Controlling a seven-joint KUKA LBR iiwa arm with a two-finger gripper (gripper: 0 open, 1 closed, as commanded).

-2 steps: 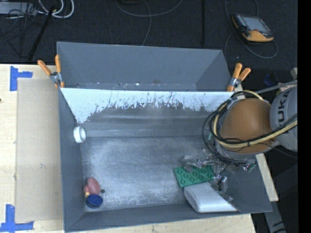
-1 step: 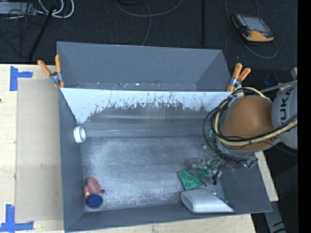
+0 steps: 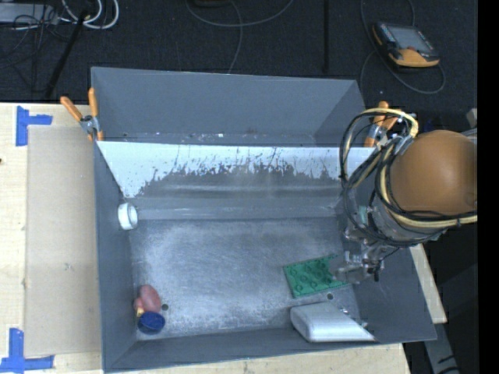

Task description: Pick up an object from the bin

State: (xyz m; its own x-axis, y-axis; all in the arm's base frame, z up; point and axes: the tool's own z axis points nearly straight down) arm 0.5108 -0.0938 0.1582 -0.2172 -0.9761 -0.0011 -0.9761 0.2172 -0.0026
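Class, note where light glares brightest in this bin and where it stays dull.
Camera view: glare whitens the bin's sloped back wall; the wall above stays dull grey; the white block at the front right also shines, beside the green plate.

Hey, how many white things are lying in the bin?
2. A small white cylinder lies against the left wall; a larger white block lies in the near right corner, in front of the green plate. The arm could hide more at the right.

Orange domed cover (image 3: 433, 171); looped cables (image 3: 373, 135)
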